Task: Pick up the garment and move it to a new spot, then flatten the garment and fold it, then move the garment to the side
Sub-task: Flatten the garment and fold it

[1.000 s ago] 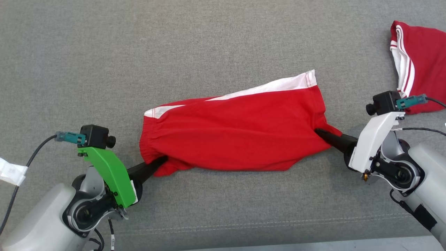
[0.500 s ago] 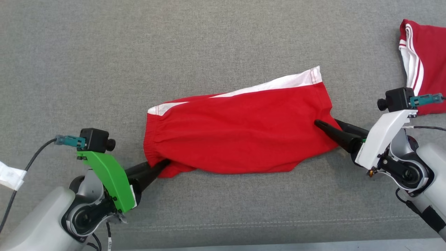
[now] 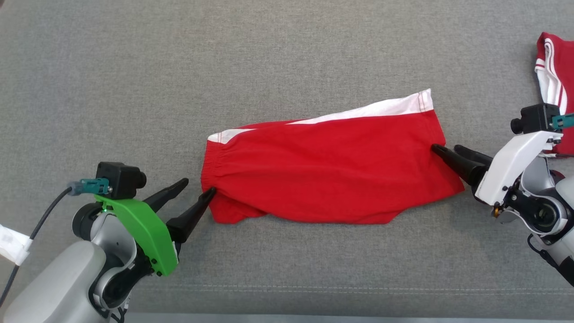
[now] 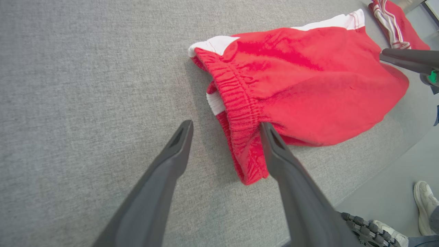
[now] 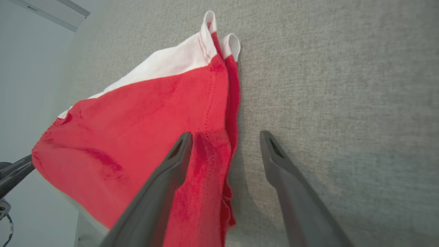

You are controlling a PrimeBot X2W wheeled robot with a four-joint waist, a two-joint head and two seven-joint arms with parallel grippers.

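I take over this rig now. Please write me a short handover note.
Left gripper: open, one finger touching the garment at its gathered end, gripping nothing.
Right gripper: open at the opposite end, one finger over the cloth.
Garment: lies flat on the grey surface, apparently folded once.
Other red garment: at the far right.
Left to do: perhaps another fold, then move the garment aside.

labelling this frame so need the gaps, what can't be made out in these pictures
Red folded garment with white side panels: underside and any print, hidden by its own fold.
Second red cloth with white stripes: cut off by the head view's right edge, partly behind the right wrist camera; type unclear.
Pale shoe: cut off by the left wrist view's right edge.
Left hand, open: whether its fingertip touches the garment's gathered edge.
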